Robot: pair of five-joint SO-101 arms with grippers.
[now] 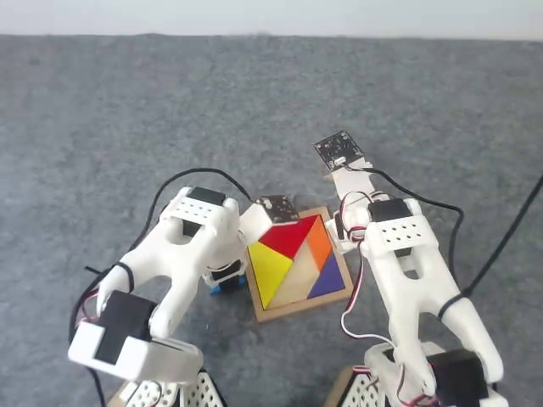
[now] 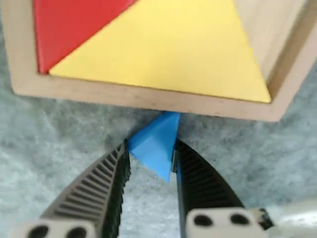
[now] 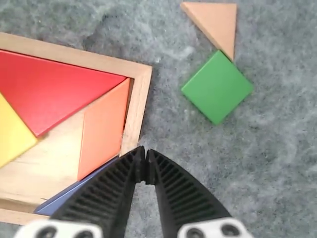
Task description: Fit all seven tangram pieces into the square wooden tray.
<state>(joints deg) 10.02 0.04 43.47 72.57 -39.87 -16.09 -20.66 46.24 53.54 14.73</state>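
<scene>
we see the left claw [image 2: 150,149] pinching a blue triangle [image 2: 156,141] at the tray [image 2: 148,99] wall; right claw [image 3: 145,156] closed, green square [image 3: 217,87] loose on the desk [image 3: 277,158].

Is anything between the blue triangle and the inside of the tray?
Yes: the tray rim lies right in front of the blue triangle, and the yellow triangle fills the floor just behind that rim.

Bench [image 1: 102,110] under a grey felt-like cover (fuzzy, mottled). Pale wall strip [image 1: 271,15] along the far edge.
</scene>
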